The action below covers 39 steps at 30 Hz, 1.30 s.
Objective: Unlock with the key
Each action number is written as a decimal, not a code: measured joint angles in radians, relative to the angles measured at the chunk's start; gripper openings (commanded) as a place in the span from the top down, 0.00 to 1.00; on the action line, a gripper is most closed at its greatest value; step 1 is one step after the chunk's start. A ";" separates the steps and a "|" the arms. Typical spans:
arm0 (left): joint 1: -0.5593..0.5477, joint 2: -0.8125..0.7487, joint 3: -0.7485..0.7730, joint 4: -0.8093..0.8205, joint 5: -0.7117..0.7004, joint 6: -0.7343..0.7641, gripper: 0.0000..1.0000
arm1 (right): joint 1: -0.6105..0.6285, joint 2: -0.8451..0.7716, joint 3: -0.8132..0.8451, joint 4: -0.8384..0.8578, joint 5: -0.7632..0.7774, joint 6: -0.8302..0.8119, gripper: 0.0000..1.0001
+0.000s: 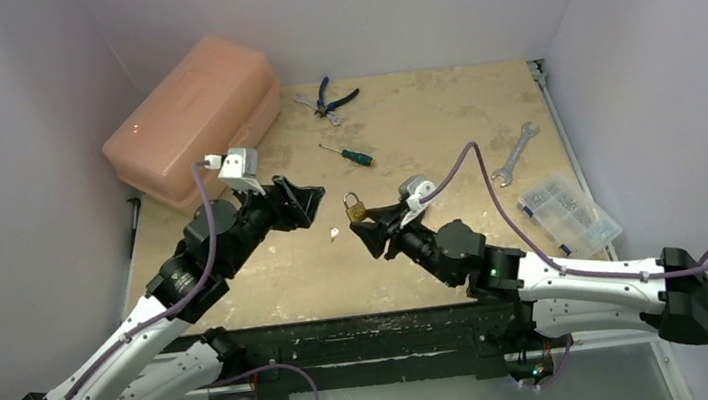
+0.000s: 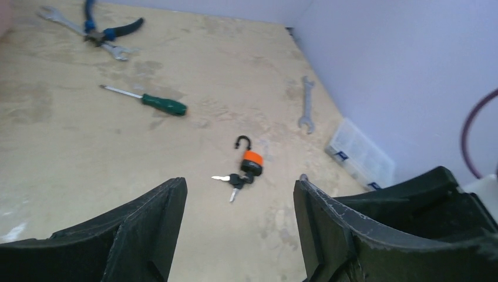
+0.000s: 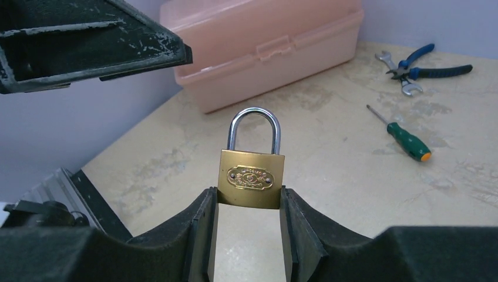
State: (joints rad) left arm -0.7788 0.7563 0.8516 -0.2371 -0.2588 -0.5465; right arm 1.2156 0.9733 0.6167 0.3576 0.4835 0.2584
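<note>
**Item 1:** brass padlock, sitting upright with the shackle seated and pointing up. The right hand is pinching its body at both sides, apparently clear of the tabletop. The keyway end is lying hidden down between the fingers.

**Item 2:** key, lying flat between the two hands, just off the right hand, which is the nearer one. Its long axis is showing too small to tell.

**Left hand:** gaping wide and holding nothing.

**Markings:** an oval embossed plate is showing on the lock face, its lettering unreadable.
</note>
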 measured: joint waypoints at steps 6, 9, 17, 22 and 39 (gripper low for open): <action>0.000 0.047 0.070 0.058 0.179 -0.080 0.35 | 0.000 -0.066 0.018 -0.035 0.024 -0.010 0.90; 0.000 0.071 0.076 0.093 0.256 -0.111 0.37 | 0.000 -0.077 0.030 -0.052 0.026 -0.017 0.90; 0.000 0.153 0.076 0.116 0.388 -0.167 0.41 | 0.000 -0.098 0.055 -0.068 0.025 -0.041 0.90; 0.000 0.171 0.076 0.128 0.438 -0.180 0.46 | 0.000 -0.108 0.058 -0.069 0.022 -0.062 0.90; 0.000 0.236 0.076 0.176 0.492 -0.225 0.63 | 0.000 -0.111 0.069 -0.090 0.022 -0.132 0.90</action>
State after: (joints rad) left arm -0.7788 0.9920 0.9276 -0.0608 0.2329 -0.7715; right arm 1.2156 0.8627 0.6861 0.2680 0.5053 0.1265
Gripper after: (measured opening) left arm 0.411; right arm 0.444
